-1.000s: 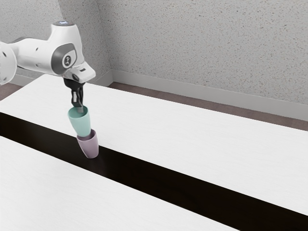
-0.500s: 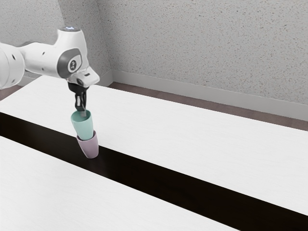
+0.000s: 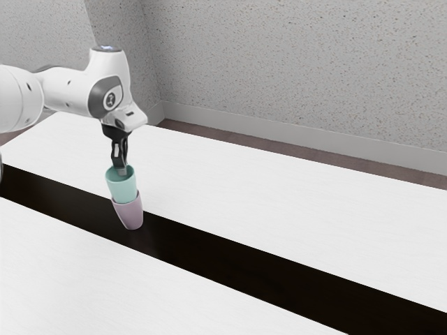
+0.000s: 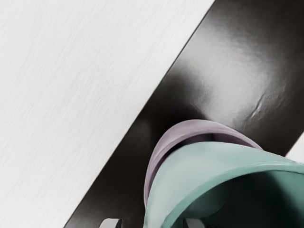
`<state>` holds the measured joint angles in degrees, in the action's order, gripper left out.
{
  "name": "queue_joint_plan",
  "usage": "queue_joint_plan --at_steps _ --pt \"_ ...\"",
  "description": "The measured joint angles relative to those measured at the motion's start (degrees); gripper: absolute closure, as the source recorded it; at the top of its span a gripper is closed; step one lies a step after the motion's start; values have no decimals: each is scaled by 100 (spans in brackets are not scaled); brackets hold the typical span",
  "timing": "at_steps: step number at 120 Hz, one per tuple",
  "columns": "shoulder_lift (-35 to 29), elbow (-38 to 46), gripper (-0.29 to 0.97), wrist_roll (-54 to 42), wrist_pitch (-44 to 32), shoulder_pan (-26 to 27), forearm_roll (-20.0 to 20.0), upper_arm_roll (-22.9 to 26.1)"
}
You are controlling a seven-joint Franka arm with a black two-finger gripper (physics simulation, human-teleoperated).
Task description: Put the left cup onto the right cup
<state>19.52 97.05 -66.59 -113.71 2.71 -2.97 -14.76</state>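
1. While the claw (image 3: pixel 120 169) pinches the teal cup (image 3: pixel 122 187) by its rim, the exterior view shows that cup lower and less tilted than a second ago. Its base is now sunk inside the purple cup (image 3: pixel 128 212), which stands on the dark strip (image 3: pixel 244 265) at the left of the bench (image 3: pixel 293 195).
2. In the wrist view, the teal cup (image 4: pixel 209 175) sits just under the hand, nested within the purple cup (image 4: pixel 190 129). The stacking looks all but done; I judge that only letting go and lifting clear remain.
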Motion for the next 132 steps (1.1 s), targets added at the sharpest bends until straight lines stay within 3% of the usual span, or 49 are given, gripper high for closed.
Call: queue_joint_plan --at_steps 18,42,93,132 --pt "5 0 21 -33 -5 2 -6 0" --pt "-12 -4 8 -67 2 2 -9 0" --pt "-338 -2 1 -104 131 48 -8 0" --pt "-995 89 0 -46 413 124 6 0"
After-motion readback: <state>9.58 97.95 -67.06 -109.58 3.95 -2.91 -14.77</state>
